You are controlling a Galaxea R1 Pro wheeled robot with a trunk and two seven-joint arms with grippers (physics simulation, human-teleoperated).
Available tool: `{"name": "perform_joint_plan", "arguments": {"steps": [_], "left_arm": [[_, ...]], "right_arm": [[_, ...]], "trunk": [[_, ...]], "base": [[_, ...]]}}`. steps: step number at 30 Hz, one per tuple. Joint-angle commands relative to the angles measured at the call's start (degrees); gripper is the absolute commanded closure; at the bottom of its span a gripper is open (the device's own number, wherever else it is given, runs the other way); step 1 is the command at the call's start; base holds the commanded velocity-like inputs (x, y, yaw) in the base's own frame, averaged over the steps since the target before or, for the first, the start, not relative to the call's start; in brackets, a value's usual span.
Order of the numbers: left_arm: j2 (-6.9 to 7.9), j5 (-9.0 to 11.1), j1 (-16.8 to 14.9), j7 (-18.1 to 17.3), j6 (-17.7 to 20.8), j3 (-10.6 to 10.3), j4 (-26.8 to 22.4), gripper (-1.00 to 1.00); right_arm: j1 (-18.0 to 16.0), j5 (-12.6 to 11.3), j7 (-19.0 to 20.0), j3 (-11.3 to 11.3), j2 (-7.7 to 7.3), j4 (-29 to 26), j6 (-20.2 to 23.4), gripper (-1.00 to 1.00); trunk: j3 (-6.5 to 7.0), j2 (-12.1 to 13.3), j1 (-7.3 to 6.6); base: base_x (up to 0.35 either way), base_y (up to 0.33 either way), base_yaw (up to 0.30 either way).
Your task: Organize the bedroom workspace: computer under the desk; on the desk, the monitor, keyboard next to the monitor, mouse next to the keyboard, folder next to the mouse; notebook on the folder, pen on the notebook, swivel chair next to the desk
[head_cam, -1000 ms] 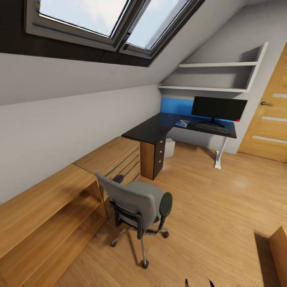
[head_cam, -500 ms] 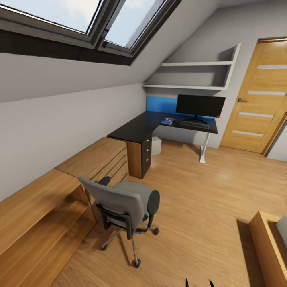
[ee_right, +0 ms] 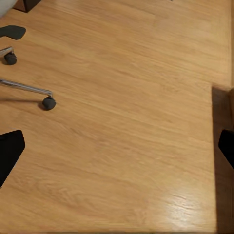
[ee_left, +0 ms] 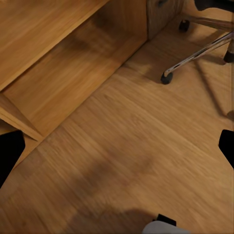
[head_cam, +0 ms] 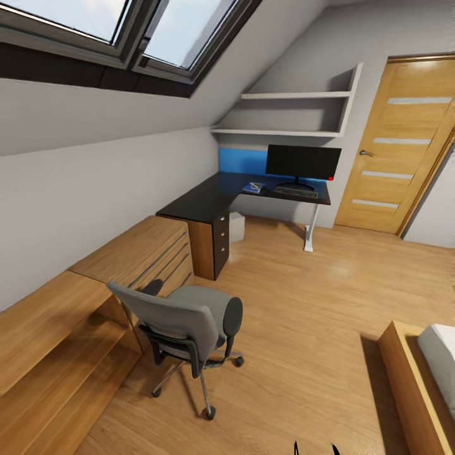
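One desk [head_cam: 208, 201] is standing in the far corner of the bedroom, under two white wall shelves [head_cam: 291, 114]. On its black top, one monitor [head_cam: 303, 162] is sitting upright, with one keyboard [head_cam: 296, 191] lying just in front of it. Beside the keyboard, toward the corner of the desk, a blue folder [head_cam: 254, 187] is lying flat with something thin on top, too small to name. One pale computer [head_cam: 236, 226] is standing on the floor under the desk, beside the drawer unit with three knobs. One swivel chair [head_cam: 186, 322] is standing well apart from the desk, next to the low oak dresser [head_cam: 136, 253]. One wooden door [head_cam: 395, 145] is standing past the desk.

The left gripper [ee_left: 117, 148] is hanging over the plank floor [ee_right: 126, 122] with its fingers spread, holding nothing. The right gripper [ee_right: 117, 151] is likewise spread and empty.
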Motion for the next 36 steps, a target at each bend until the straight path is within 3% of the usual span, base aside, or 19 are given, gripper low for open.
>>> {"name": "perform_joint_plan", "arguments": {"steps": [1,20,36], "left_arm": [[-0.01,0.32,-0.03,-0.02,-0.17,-0.18,0.0,-1.0],[-0.01,0.32,-0.03,-0.02,-0.17,-0.19,0.01,-1.0],[-0.01,0.32,-0.03,-0.02,-0.15,-0.18,0.0,-1.0]], "right_arm": [[-0.05,-0.24,-0.34,0.49,0.02,0.03,-0.08,-1.0],[-0.05,-0.22,-0.34,0.53,0.02,-0.02,-0.16,-1.0],[-0.05,0.13,-0.34,0.84,0.02,0.03,-0.16,-1.0]], "trunk": [[-0.2,-0.12,0.03],[-1.66,-0.12,0.03],[-1.88,-0.12,0.03]], "base": [[0.0,0.0,-0.142],[0.048,0.08,-0.139],[0.014,0.001,-0.012]]}}
